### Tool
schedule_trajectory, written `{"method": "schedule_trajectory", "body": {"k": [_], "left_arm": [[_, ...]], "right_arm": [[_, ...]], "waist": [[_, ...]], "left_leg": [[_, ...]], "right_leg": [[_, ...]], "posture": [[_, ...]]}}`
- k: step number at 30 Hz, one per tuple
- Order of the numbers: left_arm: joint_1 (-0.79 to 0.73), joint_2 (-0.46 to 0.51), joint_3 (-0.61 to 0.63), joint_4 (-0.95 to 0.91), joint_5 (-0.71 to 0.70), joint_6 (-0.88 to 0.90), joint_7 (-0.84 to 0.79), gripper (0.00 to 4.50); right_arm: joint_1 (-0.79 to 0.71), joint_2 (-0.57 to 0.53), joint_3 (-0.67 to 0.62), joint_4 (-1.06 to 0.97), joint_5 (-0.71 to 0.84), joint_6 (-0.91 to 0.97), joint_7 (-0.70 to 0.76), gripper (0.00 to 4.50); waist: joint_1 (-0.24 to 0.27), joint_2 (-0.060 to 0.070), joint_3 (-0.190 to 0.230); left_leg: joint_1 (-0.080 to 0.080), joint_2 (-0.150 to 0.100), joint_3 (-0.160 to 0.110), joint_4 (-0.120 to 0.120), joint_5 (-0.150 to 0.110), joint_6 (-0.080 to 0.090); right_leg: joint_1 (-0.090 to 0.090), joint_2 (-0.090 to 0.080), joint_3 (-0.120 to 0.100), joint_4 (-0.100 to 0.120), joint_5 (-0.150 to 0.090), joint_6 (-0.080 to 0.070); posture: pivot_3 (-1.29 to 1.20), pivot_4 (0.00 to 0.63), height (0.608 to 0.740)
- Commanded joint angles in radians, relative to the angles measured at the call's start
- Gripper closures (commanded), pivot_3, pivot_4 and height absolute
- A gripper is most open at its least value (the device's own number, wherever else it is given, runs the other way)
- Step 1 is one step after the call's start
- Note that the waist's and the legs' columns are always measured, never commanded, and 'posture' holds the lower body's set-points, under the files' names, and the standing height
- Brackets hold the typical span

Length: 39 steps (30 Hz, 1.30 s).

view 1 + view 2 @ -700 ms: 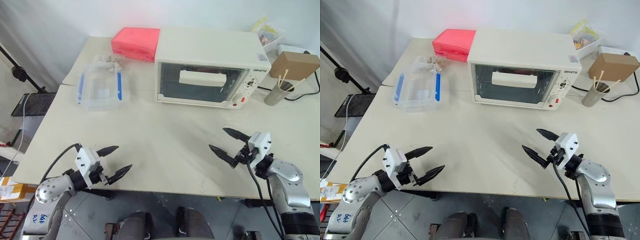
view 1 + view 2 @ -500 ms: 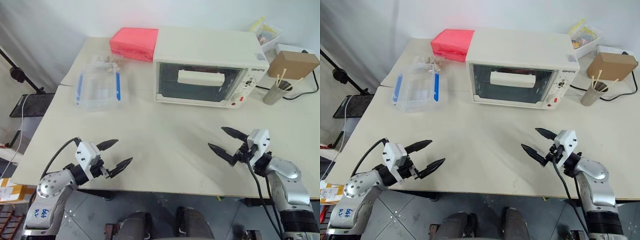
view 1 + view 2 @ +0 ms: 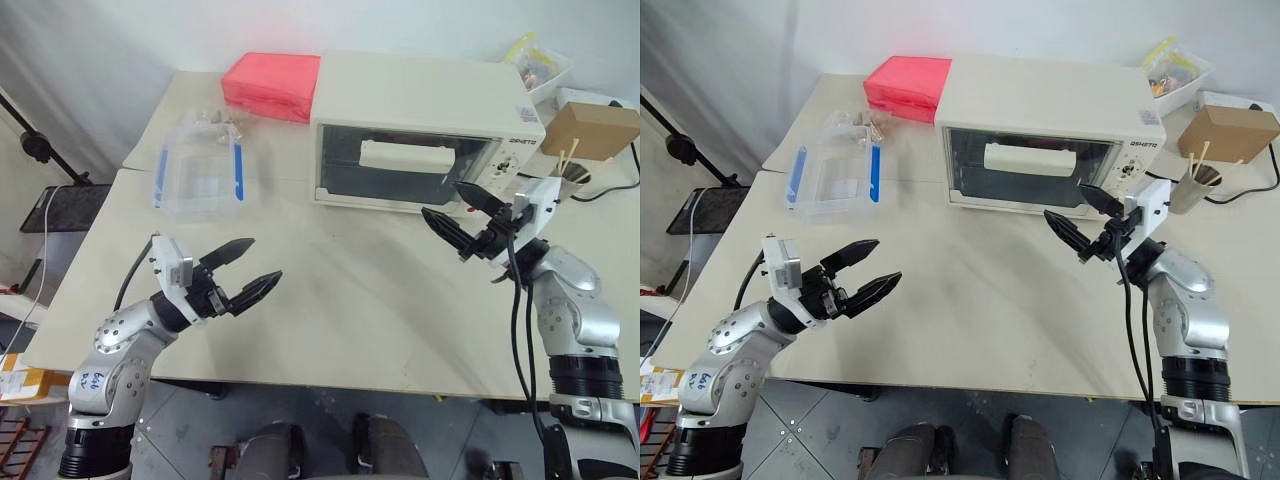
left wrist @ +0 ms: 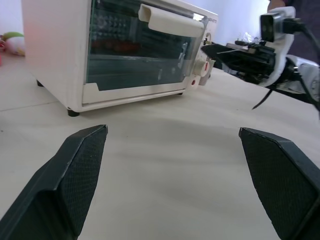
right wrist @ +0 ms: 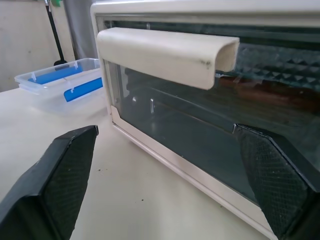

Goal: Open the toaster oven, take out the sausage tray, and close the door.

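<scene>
Closed cream-white boxy toaster oven [image 3: 425, 130]: stiff hinged dark-glass door [image 5: 200, 130].
Its rigid white bar handle [image 5: 167, 55] is best gripped; both the right gripper [image 3: 462, 218] just before it and the left gripper [image 3: 243, 284] well away are spread wide, empty.

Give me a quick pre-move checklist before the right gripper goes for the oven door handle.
1. The door is shut, its handle free of anything: ok.
2. Right gripper open, facing the handle: ok.
3. Right gripper contact with the handle: not ok, it hangs short of the door.
4. Left gripper open, holding nothing, over the near side of the table: ok.
5. Bare table in front of the toaster oven for the door to swing down: ok.
6. The sausage tray's place inside: cannot tell; a reddish shape shows dimly behind the glass in the right wrist view.
</scene>
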Motion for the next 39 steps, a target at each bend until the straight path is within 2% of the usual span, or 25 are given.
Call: {"method": "schedule_trajectory", "body": {"k": [1, 7, 18, 22, 25, 27, 33, 34, 39], "left_arm": [[-0.007, -0.013, 0.000, 0.005, -0.002, -0.020, -0.009, 0.02], [-0.001, -0.028, -0.007, 0.020, 0.013, -0.040, -0.016, 0.02], [-0.098, -0.035, 0.022, 0.120, -0.002, -0.046, -0.018, 0.02], [-0.422, -0.074, 0.012, 0.433, 0.051, -0.122, -0.024, 0.80], [-0.598, -0.116, -0.012, 0.644, 0.124, -0.191, -0.012, 1.79], [-0.684, -0.142, -0.026, 0.759, 0.164, -0.235, -0.023, 2.51], [-0.846, -0.218, -0.062, 1.020, 0.255, -0.343, -0.065, 4.31], [-0.860, -0.227, -0.058, 1.050, 0.262, -0.359, -0.066, 4.46], [-0.906, -0.277, -0.056, 1.177, 0.291, -0.433, -0.093, 4.46]], "right_arm": [[-0.058, 0.028, -0.024, -0.001, -0.002, -0.079, 0.004, 0.00], [-0.066, 0.043, -0.011, -0.012, -0.004, -0.122, 0.047, 0.00], [0.068, -0.046, 0.054, -0.081, -0.097, -0.221, 0.212, 0.00], [0.108, -0.087, 0.047, -0.053, -0.157, -0.322, 0.245, 0.00], [0.119, -0.087, 0.050, -0.045, -0.166, -0.354, 0.252, 0.00], [0.123, -0.086, 0.054, -0.043, -0.172, -0.369, 0.254, 0.00], [0.148, -0.088, 0.057, -0.044, -0.185, -0.410, 0.249, 0.00], [0.152, -0.089, 0.056, -0.045, -0.185, -0.413, 0.248, 0.00], [0.186, -0.097, 0.047, -0.062, -0.197, -0.437, 0.231, 0.00]], "waist": [[0.000, 0.000, 0.000], [-0.001, 0.000, 0.000], [-0.004, 0.000, 0.000], [0.011, -0.001, 0.001], [0.021, -0.002, 0.001], [0.017, -0.002, 0.001], [0.008, -0.003, 0.002], [0.007, -0.003, 0.002], [0.004, -0.004, 0.002]], "left_leg": [[0.000, 0.000, 0.000, 0.000, 0.001, 0.000], [0.000, 0.000, 0.000, 0.000, 0.002, 0.000], [0.001, 0.000, 0.001, 0.000, 0.002, 0.000], [-0.001, 0.000, -0.001, 0.003, 0.003, 0.000], [-0.002, 0.000, -0.002, 0.007, 0.003, 0.000], [-0.002, -0.001, -0.001, 0.006, 0.002, 0.002], [-0.002, 0.000, -0.001, 0.002, 0.002, 0.003], [-0.002, 0.000, -0.001, 0.002, 0.002, 0.003], [-0.003, -0.001, -0.001, 0.003, 0.004, 0.005]], "right_leg": [[0.000, 0.000, 0.000, 0.000, 0.000, 0.000], [0.000, 0.000, 0.000, 0.001, 0.000, 0.000], [0.000, 0.000, 0.000, 0.001, 0.000, 0.000], [0.000, 0.000, -0.003, 0.002, 0.000, 0.000], [0.001, 0.000, -0.004, 0.002, 0.000, 0.000], [0.001, 0.000, -0.004, 0.002, 0.001, 0.001], [0.000, 0.002, -0.018, 0.001, 0.001, 0.001], [0.000, 0.003, -0.018, 0.001, 0.001, 0.001], [0.001, 0.001, -0.018, 0.001, 0.001, 0.002]], "posture": [[0.00, 0.150, 0.740], [0.00, 0.150, 0.740], [0.00, 0.150, 0.740], [0.00, 0.150, 0.740], [0.00, 0.150, 0.740], [0.00, 0.150, 0.740], [0.00, 0.150, 0.740], [0.00, 0.150, 0.740], [0.00, 0.150, 0.740]]}}
